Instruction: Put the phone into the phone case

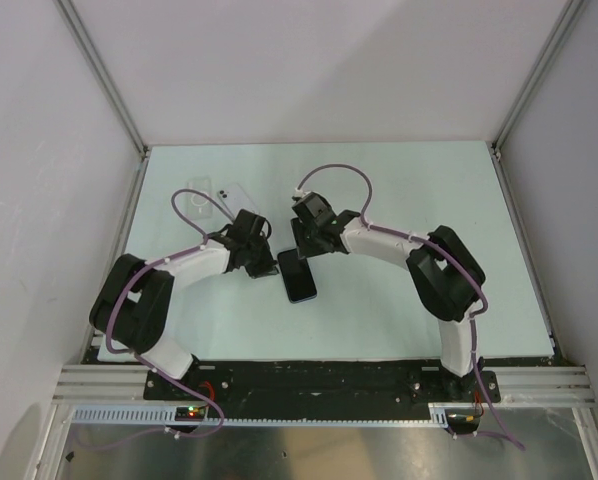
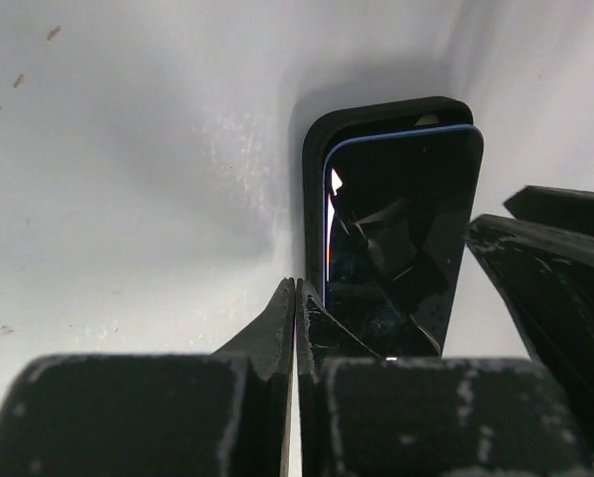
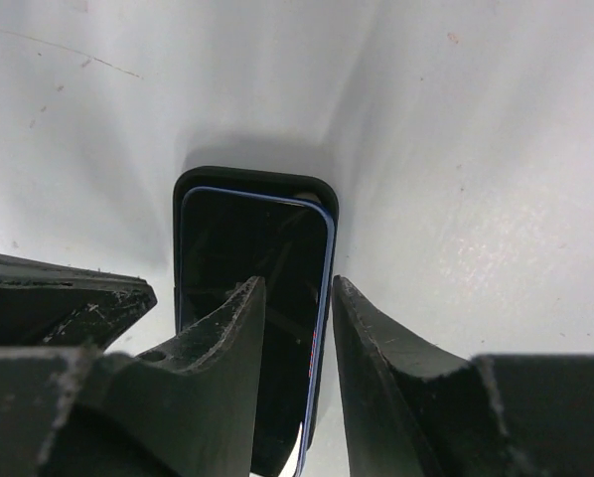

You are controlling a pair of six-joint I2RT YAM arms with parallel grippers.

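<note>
The phone (image 1: 299,280), dark-screened with a blue rim, lies face up over the black phone case (image 1: 288,258) at the table's middle. The case rim shows past the phone's far end in the left wrist view (image 2: 315,189) and the right wrist view (image 3: 252,177). The phone looks slightly tilted in the case. My left gripper (image 1: 266,262) is shut and empty, its tips (image 2: 296,288) at the left edge of the phone (image 2: 401,229). My right gripper (image 1: 307,250) is open, its jaws (image 3: 297,283) straddling the right edge of the phone (image 3: 247,248).
A clear phone case (image 1: 211,200) lies at the back left of the table. White walls with metal rails (image 1: 104,80) enclose the table. Each wrist view shows the other arm's fingers close by, in the left wrist view (image 2: 555,258) and the right wrist view (image 3: 59,298).
</note>
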